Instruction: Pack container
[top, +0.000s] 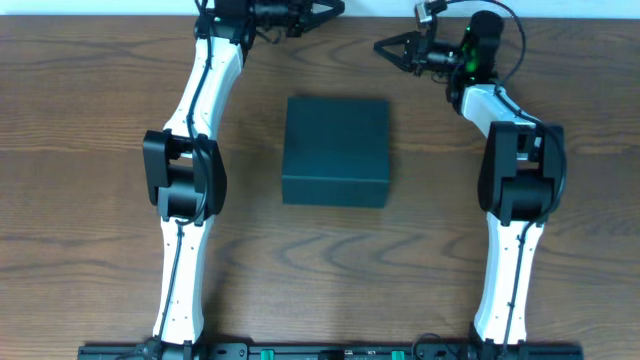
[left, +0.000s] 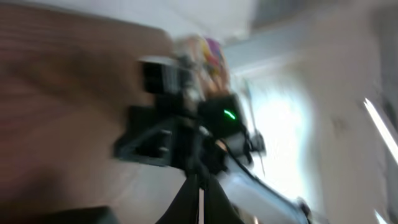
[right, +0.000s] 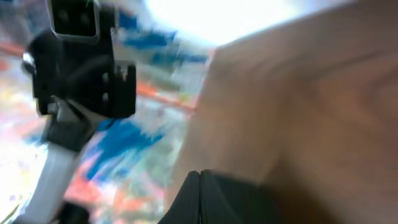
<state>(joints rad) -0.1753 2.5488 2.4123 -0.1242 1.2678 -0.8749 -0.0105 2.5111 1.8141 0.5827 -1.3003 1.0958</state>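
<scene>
Wood table (top: 80, 200), container (top: 335, 150) centred, arms (top: 190, 150) reaching far edge, fingers (left: 185, 204) together.

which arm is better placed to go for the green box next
Right, probably. The right pincer, shut, sits nearer the container, just beyond its far right corner. The left pincer, also shut, is farther off at the table far edge. Both are empty.

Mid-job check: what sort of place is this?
Probably a robotics lab bench: a wood-grain table, left arm and right arm mounted at its near edge, one closed dark teal container between them.
</scene>
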